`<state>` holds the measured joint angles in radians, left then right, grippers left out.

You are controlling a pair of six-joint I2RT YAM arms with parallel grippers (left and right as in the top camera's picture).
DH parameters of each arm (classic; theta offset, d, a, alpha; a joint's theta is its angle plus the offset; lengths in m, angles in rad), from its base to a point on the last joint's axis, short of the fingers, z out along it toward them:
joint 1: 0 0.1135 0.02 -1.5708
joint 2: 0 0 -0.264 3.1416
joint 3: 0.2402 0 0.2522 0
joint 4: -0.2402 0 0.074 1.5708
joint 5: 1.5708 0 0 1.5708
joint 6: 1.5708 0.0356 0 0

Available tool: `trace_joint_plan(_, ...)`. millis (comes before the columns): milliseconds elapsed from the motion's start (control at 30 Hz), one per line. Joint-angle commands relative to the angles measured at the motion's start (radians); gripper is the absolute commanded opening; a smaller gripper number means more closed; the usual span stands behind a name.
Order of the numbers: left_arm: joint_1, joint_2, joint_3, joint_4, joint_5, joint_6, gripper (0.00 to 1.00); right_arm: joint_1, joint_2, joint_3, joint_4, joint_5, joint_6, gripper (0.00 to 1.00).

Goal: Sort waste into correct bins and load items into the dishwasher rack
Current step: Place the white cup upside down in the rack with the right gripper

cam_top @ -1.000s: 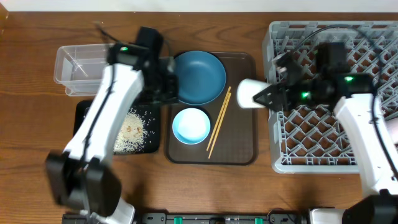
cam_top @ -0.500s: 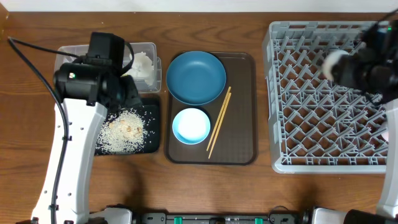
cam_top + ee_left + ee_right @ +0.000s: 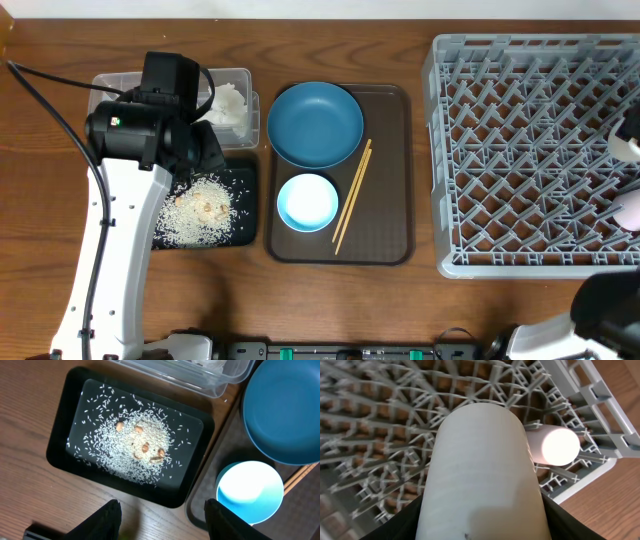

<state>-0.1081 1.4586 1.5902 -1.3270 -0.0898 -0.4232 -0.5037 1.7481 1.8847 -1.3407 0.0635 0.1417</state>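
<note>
My left gripper (image 3: 165, 527) is open and empty above the black tray (image 3: 65, 435), which holds loose rice (image 3: 135, 445). The tissue (image 3: 228, 105) lies in the clear tub (image 3: 110, 95). The dark blue plate (image 3: 320, 125), light blue bowl (image 3: 307, 202) and chopsticks (image 3: 352, 195) rest on the brown tray (image 3: 390, 235). My right gripper (image 3: 482, 525) is shut on the white cup (image 3: 480, 460), over the rack's (image 3: 530, 150) right corner. A pinkish cup (image 3: 555, 445) lies in the rack beside it. The snack wrapper is out of view.
The left arm (image 3: 130, 200) reaches over the black tray and tub in the overhead view. The rack's outer rim (image 3: 600, 415) and bare wooden table (image 3: 620, 505) lie just right of the held cup.
My right arm carried the white cup from the brown tray's edge across the rack to its far right side. My left arm swung left from the plate to the tub, where the tissue now shows.
</note>
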Motion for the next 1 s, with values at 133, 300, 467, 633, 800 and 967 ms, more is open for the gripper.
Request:
trace_joint_plan(133, 0.0, 0.003, 0.0, -0.009, -0.023, -0.017, 0.57, -0.06, 0.132, 0.023, -0.019, 0.034, 0.025, 0.01)
trace_joint_plan(300, 0.0, 0.003, 0.0, -0.009, -0.023, -0.017, 0.58, -0.087, 0.2, 0.023, -0.025, 0.037, 0.045, 0.01)
trace_joint_plan(467, 0.0, 0.003, 0.0, -0.009, -0.023, -0.017, 0.58, -0.092, 0.258, 0.019, -0.034, 0.037, 0.045, 0.01)
trace_joint_plan(633, 0.0, 0.003, 0.0, -0.009, -0.023, -0.017, 0.58, -0.092, 0.303, 0.016, -0.045, 0.042, 0.045, 0.01)
trace_joint_plan(800, 0.0, 0.003, 0.0, -0.009, -0.023, -0.017, 0.57, -0.1, 0.325, 0.01, -0.048, 0.049, 0.045, 0.01)
trace_joint_plan(967, 0.0, 0.003, 0.0, -0.011, -0.023, -0.017, 0.58, -0.1, 0.328, 0.01, -0.047, 0.043, 0.045, 0.31)
